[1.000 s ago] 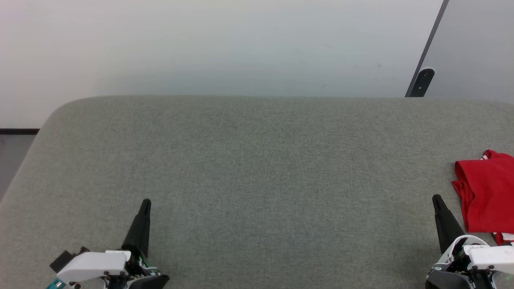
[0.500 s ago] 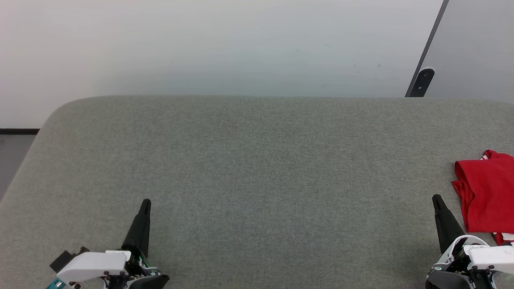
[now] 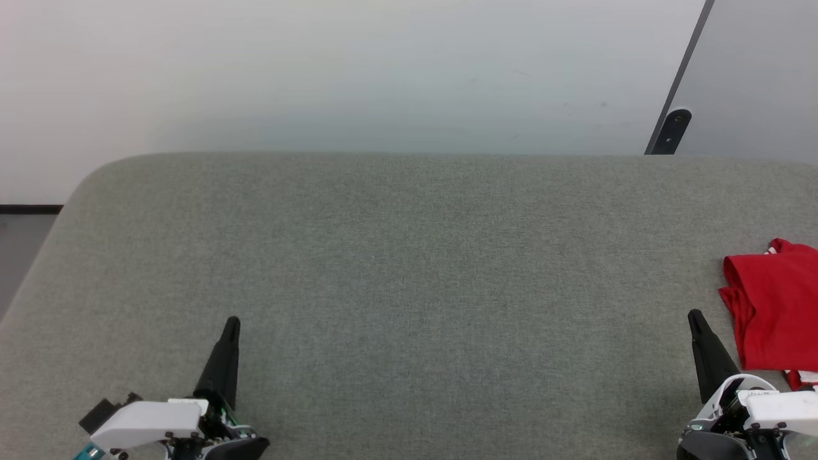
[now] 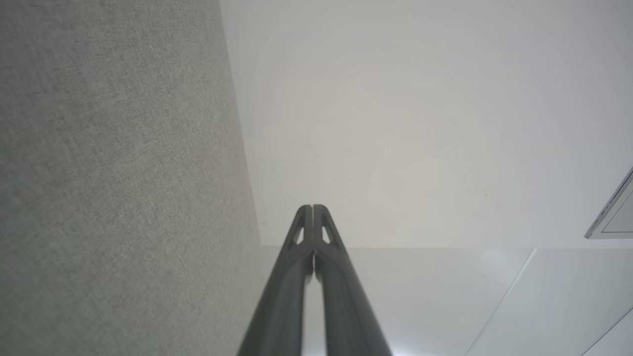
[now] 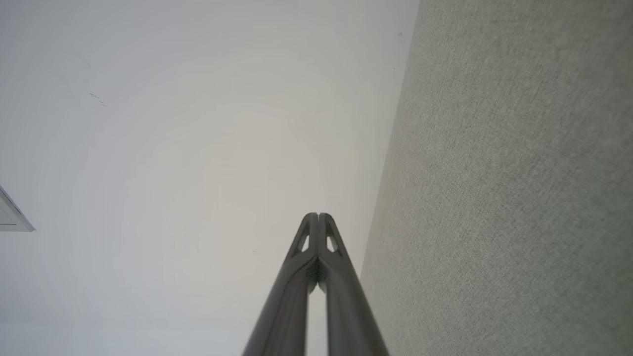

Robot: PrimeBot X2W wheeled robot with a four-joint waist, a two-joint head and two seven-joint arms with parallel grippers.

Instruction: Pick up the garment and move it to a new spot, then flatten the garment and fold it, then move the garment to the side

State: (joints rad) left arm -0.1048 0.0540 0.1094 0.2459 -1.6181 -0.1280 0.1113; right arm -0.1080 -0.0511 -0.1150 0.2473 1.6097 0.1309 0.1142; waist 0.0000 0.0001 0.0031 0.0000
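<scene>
**Head view.** Shows the left gripper (image 3: 232, 322) and the right gripper (image 3: 694, 315) low over a grey padded table (image 3: 409, 255), both pointing away toward a pale wall (image 3: 319, 76). Closed tip to tip, each of them, with nothing held. Confirmed along the dark fingers (image 4: 292, 287) in the left wrist view, and likewise in the right wrist view.

**Garment** (image 3: 773, 313). Red, gathered in loose folds, with a striped band peeking out at its far corner and another at its near edge. Lies just beside the right gripper on that gripper's outer side, apart from the fingers. Well apart from the left gripper, across the whole breadth of the table. Runs off the picture's edge, so its full extent cannot be told.

**Stage, as judged.** Either before the first pick or after the last move to the side; not decidable from the folds alone.

**Risks, as judged, for any reach toward the cloth.**
- Coming down with fingers closed: likely to shove or rumple the pile rather than take it.
- Pinching the top layer alone: likely to drag the folds open unevenly and leave part trailing.
- Aiming at the part beyond the picture's edge: a blind grasp, prone to miss.
- Pushing outward, away from the left gripper: may carry soft cloth toward the unseen table edge.
</scene>
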